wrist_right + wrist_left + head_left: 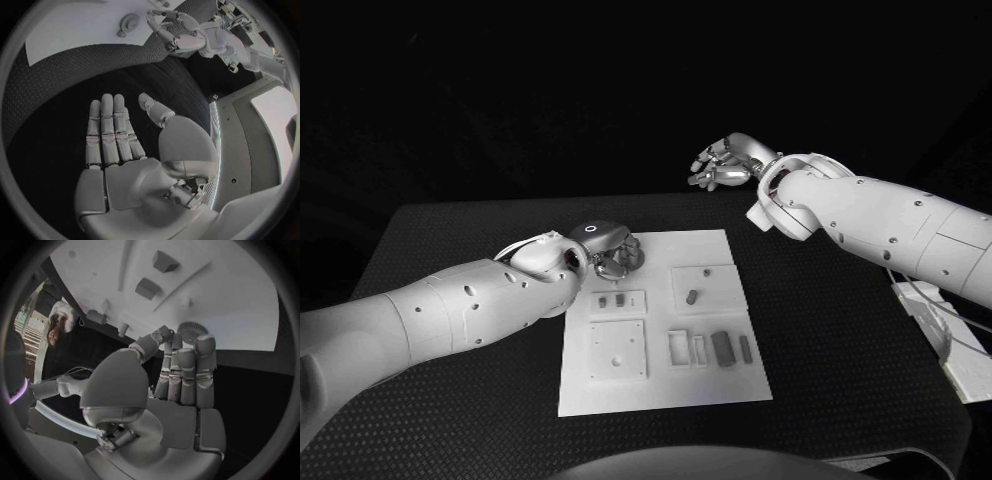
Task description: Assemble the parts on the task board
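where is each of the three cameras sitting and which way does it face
Head view: from the robot's head, looking down at the black table and white task board; both white arms enter, the left hand over the board's far edge, the right hand raised beyond it.
Left wrist view: behind the left hand, facing the board and a round toothed part at its fingertips.
Right wrist view: behind the flat, spread right hand, facing the table.
Shared: the right wrist view shows the left hand and board too.
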Robot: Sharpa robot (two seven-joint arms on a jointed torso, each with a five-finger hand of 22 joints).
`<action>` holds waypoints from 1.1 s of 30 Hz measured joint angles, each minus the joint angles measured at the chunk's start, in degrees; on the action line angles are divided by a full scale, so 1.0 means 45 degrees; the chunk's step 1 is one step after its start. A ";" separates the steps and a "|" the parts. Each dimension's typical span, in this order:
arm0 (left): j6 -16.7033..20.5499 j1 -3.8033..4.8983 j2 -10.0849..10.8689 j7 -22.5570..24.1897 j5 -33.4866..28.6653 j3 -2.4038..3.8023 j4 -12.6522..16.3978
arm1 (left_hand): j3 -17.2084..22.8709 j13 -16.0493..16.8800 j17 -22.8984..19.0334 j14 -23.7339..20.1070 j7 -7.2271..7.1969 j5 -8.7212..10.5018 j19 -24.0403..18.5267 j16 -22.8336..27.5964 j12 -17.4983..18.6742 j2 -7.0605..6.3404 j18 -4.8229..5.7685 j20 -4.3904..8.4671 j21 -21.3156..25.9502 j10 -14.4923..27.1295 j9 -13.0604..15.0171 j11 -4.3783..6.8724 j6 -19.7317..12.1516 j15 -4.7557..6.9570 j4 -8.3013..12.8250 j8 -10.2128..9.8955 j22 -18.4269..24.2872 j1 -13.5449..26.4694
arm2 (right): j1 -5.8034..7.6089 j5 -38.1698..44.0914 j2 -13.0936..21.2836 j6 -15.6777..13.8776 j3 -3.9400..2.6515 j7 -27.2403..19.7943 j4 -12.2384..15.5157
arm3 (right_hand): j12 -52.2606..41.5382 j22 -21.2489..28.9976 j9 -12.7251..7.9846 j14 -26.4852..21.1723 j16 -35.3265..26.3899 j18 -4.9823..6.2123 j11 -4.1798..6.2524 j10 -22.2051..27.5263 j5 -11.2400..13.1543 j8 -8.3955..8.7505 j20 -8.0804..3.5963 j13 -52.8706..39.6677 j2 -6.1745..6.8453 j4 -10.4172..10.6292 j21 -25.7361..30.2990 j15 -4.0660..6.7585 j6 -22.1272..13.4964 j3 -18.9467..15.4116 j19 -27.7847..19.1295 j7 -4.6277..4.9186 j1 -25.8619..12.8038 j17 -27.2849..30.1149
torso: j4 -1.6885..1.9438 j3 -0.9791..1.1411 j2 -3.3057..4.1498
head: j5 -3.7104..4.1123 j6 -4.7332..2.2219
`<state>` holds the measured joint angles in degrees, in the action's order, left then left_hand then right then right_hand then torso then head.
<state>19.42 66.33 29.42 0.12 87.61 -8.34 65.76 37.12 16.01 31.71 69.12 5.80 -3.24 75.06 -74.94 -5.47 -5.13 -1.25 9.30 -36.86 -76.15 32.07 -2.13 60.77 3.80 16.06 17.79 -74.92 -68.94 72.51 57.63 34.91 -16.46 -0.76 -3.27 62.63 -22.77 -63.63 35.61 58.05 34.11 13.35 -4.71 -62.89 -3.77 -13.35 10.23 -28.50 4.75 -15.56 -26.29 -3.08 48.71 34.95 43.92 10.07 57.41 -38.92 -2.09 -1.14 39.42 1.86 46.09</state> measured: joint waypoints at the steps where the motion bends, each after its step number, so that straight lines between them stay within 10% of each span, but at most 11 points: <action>1: -0.0001 0.0002 0.0096 0.0008 -0.0058 0.0100 0.0122 | 0.0000 0.0001 0.0001 0.0001 0.0000 0.0001 0.0000 0.0000 0.0006 0.0007 0.0001 -0.0001 0.0000 0.0000 -0.0010 0.0000 0.0000 0.0001 0.0001 -0.0002 0.0000 0.0007 | 0.0000 -0.0001 0.0004 0.0000 0.0000 0.0000 0.0002 | 0.0000 0.0000 0.0000 0.0000 0.0000 0.0000 0.0000 0.0000 0.0000 0.0000 0.0000 0.0000 0.0000 0.0000 0.0000 0.0000 0.0000 0.0000 0.0000 0.0000 0.0000 -0.0012 | 0.0006 0.0001 -0.0001 | -0.0001 0.0002; 14: -0.0500 0.0013 0.1166 0.0022 -0.0627 0.0309 0.0890 | -0.0005 0.0019 0.0001 0.0009 -0.0011 -0.0018 0.0003 0.0001 0.0048 0.0014 0.0003 -0.0006 -0.0003 0.0001 0.0013 -0.0001 -0.0013 0.0009 0.0001 -0.0021 0.0001 0.0013 | 0.0000 -0.0008 0.0100 0.0000 0.0000 0.0000 0.0056 | 0.0000 -0.0012 -0.0011 0.0000 -0.0049 -0.0001 -0.0001 -0.0001 0.0000 0.0000 0.0047 0.0028 0.0000 0.0000 0.0000 0.0000 -0.0002 0.0000 -0.0048 -0.0002 0.0000 -0.0039 | 0.0035 0.0001 -0.0002 | -0.0020 -0.0001; 33: -0.1015 -0.0074 0.0777 0.0016 -0.0749 0.0275 0.0229 | 0.0012 0.0032 0.0003 0.0059 0.0024 -0.0003 0.0022 0.0002 0.0065 0.0048 0.0002 -0.0026 0.0046 0.0004 0.0017 0.0001 0.0017 -0.0030 -0.0019 -0.0002 0.0003 -0.0020 | 0.0001 -0.0014 0.0068 0.0001 0.0000 0.0003 0.0049 | 0.0000 -0.0022 -0.0009 0.0000 -0.0101 -0.0001 -0.0022 -0.0022 0.0000 0.0000 0.0047 0.0053 0.0000 0.0000 0.0050 0.0000 0.0027 0.0000 -0.0047 0.0027 0.0000 -0.0082 | -0.0018 -0.0013 0.0017 | -0.0131 0.0027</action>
<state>14.85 66.00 32.92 0.19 84.24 -7.10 66.79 37.17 16.15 31.72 69.38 5.91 -3.26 75.16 -74.93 -5.18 -4.92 -1.24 9.18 -36.65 -76.14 32.14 -2.13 60.85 3.67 15.97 17.78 -74.91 -69.03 72.52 57.57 35.22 -16.46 -0.76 -3.26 62.85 -22.77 -63.73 35.57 58.04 33.65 13.34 -4.81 -62.99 -3.77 -13.35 10.45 -28.26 4.75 -15.56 -26.06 -3.08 48.84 34.95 43.71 10.20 57.41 -39.29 -2.18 -1.20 39.50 1.27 46.21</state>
